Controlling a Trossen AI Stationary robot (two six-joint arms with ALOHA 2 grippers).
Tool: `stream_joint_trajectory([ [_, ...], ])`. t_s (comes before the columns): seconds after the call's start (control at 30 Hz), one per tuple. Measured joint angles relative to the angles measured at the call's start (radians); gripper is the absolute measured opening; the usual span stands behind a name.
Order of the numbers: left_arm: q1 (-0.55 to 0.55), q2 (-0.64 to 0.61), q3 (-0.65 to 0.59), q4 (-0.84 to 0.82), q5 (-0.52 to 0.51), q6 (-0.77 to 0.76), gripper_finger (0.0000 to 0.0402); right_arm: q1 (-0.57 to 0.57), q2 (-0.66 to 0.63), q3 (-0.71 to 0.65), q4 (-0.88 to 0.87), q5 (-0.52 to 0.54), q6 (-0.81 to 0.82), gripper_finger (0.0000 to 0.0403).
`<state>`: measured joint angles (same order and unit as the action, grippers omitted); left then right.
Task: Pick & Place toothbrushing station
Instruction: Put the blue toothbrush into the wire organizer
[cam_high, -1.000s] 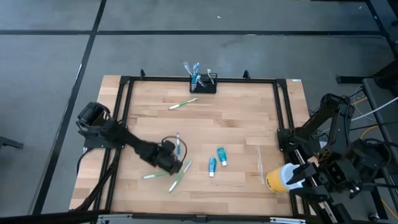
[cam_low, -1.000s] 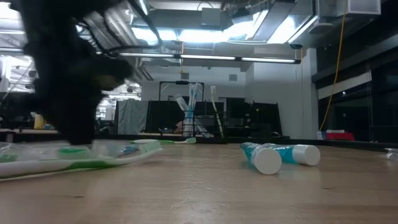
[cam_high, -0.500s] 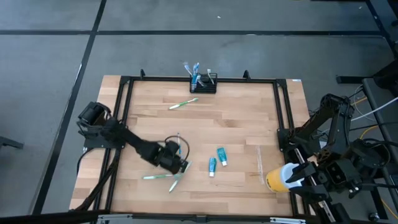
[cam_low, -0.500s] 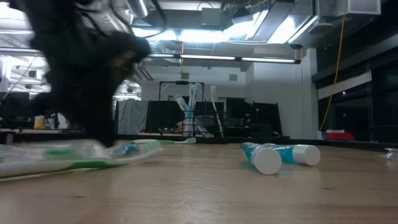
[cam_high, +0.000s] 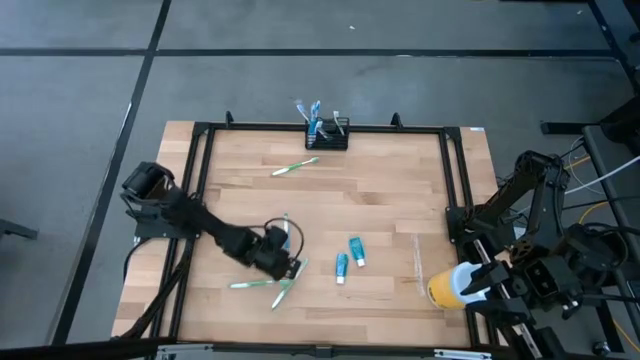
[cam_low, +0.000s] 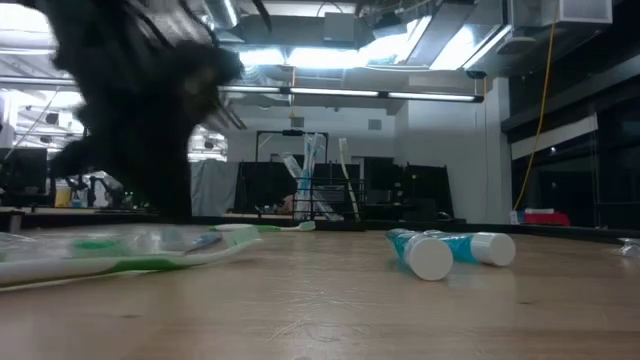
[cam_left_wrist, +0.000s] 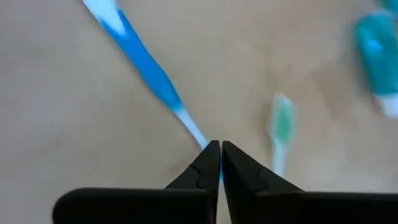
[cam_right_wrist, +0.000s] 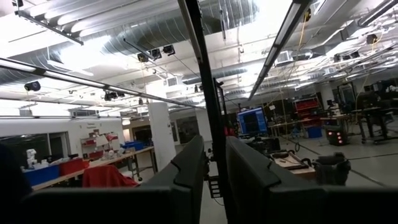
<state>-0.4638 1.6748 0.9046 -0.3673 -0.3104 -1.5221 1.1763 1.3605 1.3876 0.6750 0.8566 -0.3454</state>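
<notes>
- Your holder (cam_high: 327, 134) was a small black wire-mesh box, low and rectangular.
- You had it standing upright at the table's far edge, about midway along that edge, against the black frame rail.
- You could see several toothbrushes standing in it, their ends rising well above its rim and leaning apart.
- From table height, you saw it (cam_low: 322, 208) far back, dark and open-sided, with the brush handles sticking up.

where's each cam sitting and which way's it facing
High: overhead, straight down on table; both arms.
Low: table height, across the toothpaste tubes to the room; left arm.
Left wrist: above wood; own fingers over the blue toothbrush.
Right wrist: off-table, faces room; own fingers.
High and low share the mesh holder.
</notes>
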Motion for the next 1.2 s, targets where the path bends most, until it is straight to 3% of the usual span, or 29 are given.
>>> stream_joint_trajectory([
  [0.2, -0.070, -0.008, 0.002, -0.046, -0.043, -0.137, 0.0064, 0.000, 0.000, 0.000, 0.002, 0.000, -0.008, 0.0070],
  [0.4, -0.057, 0.020, 0.001, -0.028, -0.002, -0.132, 0.0097, 0.000, 0.000, 0.000, 0.002, -0.004, -0.007, 0.0070],
  [0.77, 0.002, 0.080, 0.001, 0.089, 0.062, -0.065, 0.0082, 0.000, 0.003, 0.000, 0.002, -0.003, -0.006, 0.0070],
  [1.2, 0.097, 0.110, 0.008, 0.172, 0.013, 0.000, 0.0068, 0.000, 0.003, 0.000, 0.021, 0.026, -0.007, 0.0070],
])
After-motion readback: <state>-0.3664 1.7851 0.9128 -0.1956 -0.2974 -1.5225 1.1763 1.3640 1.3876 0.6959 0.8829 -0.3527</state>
